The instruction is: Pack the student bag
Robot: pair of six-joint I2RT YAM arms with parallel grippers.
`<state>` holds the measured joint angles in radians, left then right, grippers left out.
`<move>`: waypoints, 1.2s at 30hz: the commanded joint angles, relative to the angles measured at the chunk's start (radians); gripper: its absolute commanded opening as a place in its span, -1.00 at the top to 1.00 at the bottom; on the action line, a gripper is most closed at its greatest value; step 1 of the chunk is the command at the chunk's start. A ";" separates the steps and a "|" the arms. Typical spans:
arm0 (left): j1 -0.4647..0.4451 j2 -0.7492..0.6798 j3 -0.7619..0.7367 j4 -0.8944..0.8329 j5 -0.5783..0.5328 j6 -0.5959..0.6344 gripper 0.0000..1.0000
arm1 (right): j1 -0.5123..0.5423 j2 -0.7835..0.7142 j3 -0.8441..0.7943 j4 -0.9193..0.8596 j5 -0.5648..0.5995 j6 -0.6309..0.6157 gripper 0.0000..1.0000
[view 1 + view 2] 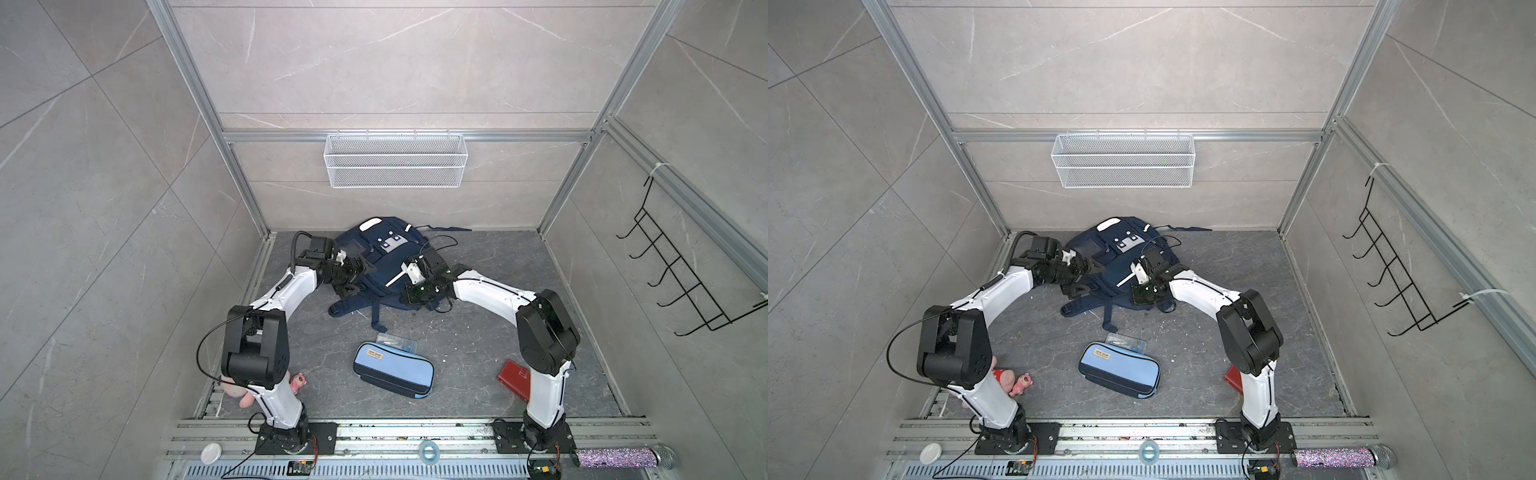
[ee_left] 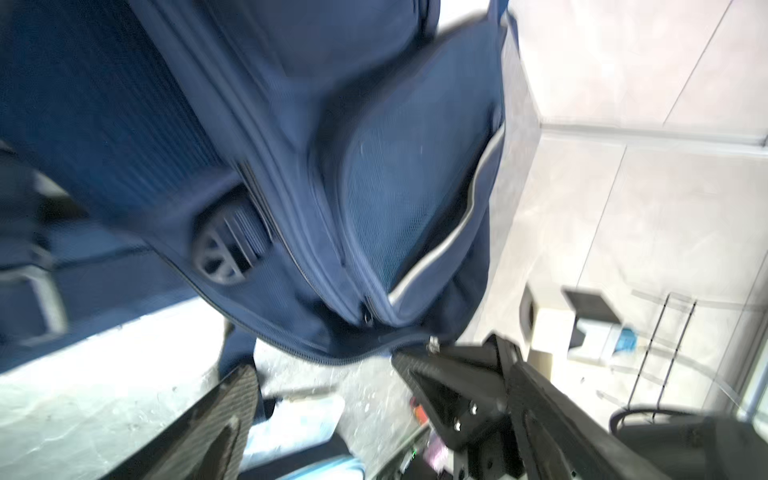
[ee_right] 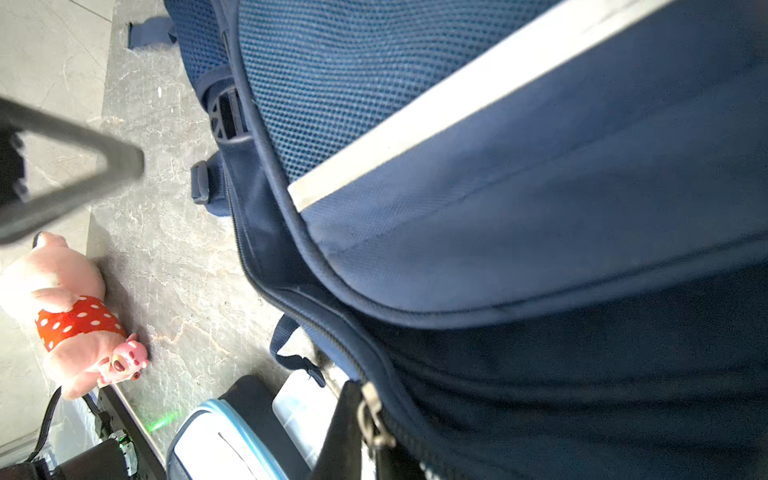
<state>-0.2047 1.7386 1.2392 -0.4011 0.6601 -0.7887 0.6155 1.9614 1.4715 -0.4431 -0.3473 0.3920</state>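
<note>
While the student bag [image 1: 384, 266] lies midway along the far edge of the counter [image 1: 478, 332], the left tool [image 2: 328, 386] stands released beside it and the right tool [image 3: 370, 440] clenches a zip pull [image 3: 371, 409].

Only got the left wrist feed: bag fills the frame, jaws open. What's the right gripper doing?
Observer: The right gripper is shut on a zipper pull of the student bag.
Operator: What's by the left arm's base?
Observer: A plush pig in a red dotted top lies there, outside the bag.
Operator: And the right arm's base?
Observer: A red book lies flat beside it.
</note>
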 commanded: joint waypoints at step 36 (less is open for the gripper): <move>0.046 0.117 -0.109 0.235 -0.015 0.005 1.00 | -0.276 -0.262 -0.260 -0.092 0.183 0.097 1.00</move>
<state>-0.2401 1.9118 1.1431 -0.1219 0.7422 -0.9054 0.4046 1.7550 1.2205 -0.4416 -0.3206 0.4576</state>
